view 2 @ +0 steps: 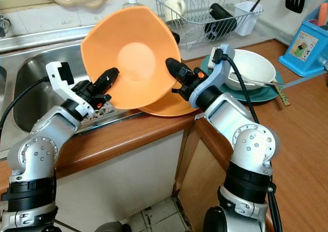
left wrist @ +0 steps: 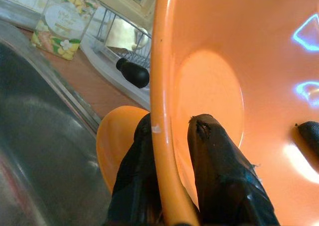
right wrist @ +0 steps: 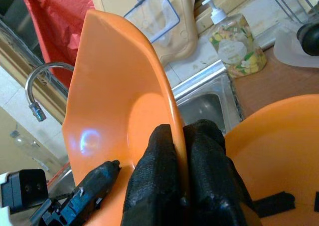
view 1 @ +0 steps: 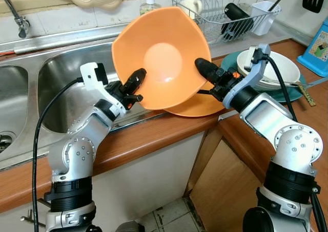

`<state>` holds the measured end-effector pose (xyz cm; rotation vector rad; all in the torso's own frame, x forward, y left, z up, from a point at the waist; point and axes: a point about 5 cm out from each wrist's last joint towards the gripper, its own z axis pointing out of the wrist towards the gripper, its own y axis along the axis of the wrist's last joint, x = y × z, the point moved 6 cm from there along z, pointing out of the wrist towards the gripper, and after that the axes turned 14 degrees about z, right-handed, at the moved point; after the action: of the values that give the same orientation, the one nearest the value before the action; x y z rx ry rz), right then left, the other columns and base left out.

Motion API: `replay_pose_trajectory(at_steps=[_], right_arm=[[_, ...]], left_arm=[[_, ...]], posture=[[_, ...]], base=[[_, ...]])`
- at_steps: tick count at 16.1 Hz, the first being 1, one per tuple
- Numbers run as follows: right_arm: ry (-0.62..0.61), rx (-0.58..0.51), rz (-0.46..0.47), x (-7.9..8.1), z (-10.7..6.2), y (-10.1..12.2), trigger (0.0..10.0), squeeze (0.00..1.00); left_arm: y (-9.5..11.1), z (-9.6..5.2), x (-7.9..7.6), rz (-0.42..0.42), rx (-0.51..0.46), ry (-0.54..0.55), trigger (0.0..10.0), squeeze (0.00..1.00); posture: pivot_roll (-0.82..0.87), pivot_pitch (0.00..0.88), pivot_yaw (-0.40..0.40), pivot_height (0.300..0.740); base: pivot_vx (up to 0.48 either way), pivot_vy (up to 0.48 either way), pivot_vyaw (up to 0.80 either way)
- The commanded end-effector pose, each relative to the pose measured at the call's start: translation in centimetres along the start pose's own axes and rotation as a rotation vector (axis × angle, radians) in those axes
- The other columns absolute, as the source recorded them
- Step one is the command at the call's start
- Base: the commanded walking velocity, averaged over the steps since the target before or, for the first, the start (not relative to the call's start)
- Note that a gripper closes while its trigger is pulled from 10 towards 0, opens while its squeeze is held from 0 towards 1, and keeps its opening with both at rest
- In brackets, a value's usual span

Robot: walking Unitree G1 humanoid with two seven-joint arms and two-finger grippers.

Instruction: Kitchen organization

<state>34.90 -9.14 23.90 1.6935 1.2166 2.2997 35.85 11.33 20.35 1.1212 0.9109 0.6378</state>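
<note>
- We've got the big orange bowl (view 1: 163, 58) tipped on edge over the counter by the sink (view 1: 61, 83), left gripper (view 1: 134, 83) and right gripper (view 1: 205, 69) each pinching opposite rim edges
- Looks like light, stiff plastic, smooth and probably slippery, so the thin rim seems the only real hold
- A second orange bowl (view 1: 197, 106) sits right underneath, with a thin black strip on it
- White bowl (view 1: 279, 68) rests on the teal plate (view 1: 294, 93)
- Dish rack (view 1: 225, 12) holds a mug and a cup

Bright, even light; bluish glare spots inside the orange bowl (left wrist: 279, 61); nearest wrist-view foreground soft.
</note>
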Motion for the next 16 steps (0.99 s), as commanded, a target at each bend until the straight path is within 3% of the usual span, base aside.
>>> replay_pose_trajectory(at_steps=[1,2,3,6,8,9,11,13,14,15,16], right_arm=[[0.075,-0.072,-0.006,1.6,-0.5,1.6,0.5,0.00],[0.074,-0.072,-0.007,1.6,-0.5,1.6,2.6,0.00],[0.064,-0.072,-0.013,1.5,-0.5,1.5,10.0,0.00],[-0.011,-0.111,-0.133,0.4,-0.4,2.1,10.0,0.00],[-0.018,-0.121,-0.160,0.3,-0.4,2.1,10.0,0.00],[-0.013,-0.115,-0.155,0.3,-0.4,2.1,10.0,1.00],[0.003,-0.113,-0.154,0.6,-0.4,2.1,10.0,1.00],[0.014,-0.107,-0.212,0.8,-0.3,2.0,10.0,1.00],[0.017,-0.101,-0.226,0.8,-0.3,1.9,10.0,0.88],[0.022,-0.086,-0.255,0.9,-0.3,1.7,10.0,0.12],[0.034,-0.064,-0.289,1.1,-0.4,1.4,10.0,0.00]], left_arm=[[-0.5,-0.3,0.4,0.005,0.021,0.008,0.0,0.00],[-0.5,-0.4,0.4,0.004,0.020,0.008,0.0,0.00],[-0.4,-0.4,0.5,0.001,0.016,0.012,0.0,0.00],[-0.1,-0.4,1.0,0.009,0.010,0.037,0.0,0.00],[0.1,-0.3,1.5,0.007,0.000,0.060,0.0,0.00],[0.4,-0.2,1.6,0.007,-0.007,0.065,0.0,0.00],[0.9,-0.1,1.7,0.010,-0.021,0.068,0.0,0.00],[2.2,0.2,2.0,0.016,-0.061,0.092,0.0,0.00],[2.4,0.2,2.2,0.018,-0.068,0.099,0.0,0.00],[2.7,0.3,2.4,0.021,-0.077,0.110,0.0,0.00],[3.0,0.4,2.8,0.025,-0.083,0.128,0.0,0.00]], posture=[[-0.05,0.000,0.048,0.740],[-0.05,0.000,0.049,0.740],[-0.05,0.000,0.049,0.740],[-0.05,0.000,0.050,0.740],[-0.06,0.000,0.050,0.740],[-0.06,0.000,0.050,0.740],[-0.06,0.000,0.049,0.740],[-0.06,0.000,0.044,0.740],[-0.05,0.000,0.043,0.740],[-0.05,0.000,0.042,0.740],[-0.05,0.000,0.043,0.740]], base=[[0.000,0.000,0.00],[0.000,0.000,0.00],[0.000,0.000,0.00],[0.000,0.000,0.00],[0.000,0.000,0.00],[0.000,0.000,0.00],[0.000,0.000,0.00],[0.000,0.000,0.00],[0.000,0.000,0.00],[0.000,0.000,0.00],[0.000,0.000,0.00]])
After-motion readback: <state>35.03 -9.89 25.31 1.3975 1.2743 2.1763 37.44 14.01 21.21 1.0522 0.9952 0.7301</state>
